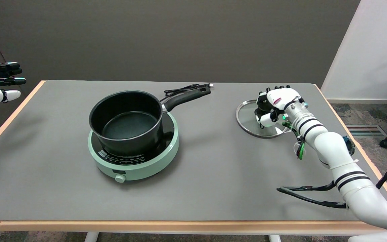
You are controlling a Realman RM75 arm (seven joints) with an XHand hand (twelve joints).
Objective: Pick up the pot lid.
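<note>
One pot (126, 122) sits on one green hotplate (133, 153); right of that hotplate, one glass lid (247, 117), one right hand (275, 104) over it.

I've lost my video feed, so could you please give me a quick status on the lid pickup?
Right robot hand over glass pot lid, fingers around its knob; grip unconfirmed. Lid flat on table, not lifted. Nothing in the way.

Grey-topped table (213, 188) with pale wood edging, set before a dark taupe wall (166, 37) — white wall panel (375, 50) at right, patterned carpet (364, 117) and a caster wheel (385, 144) below.
</note>
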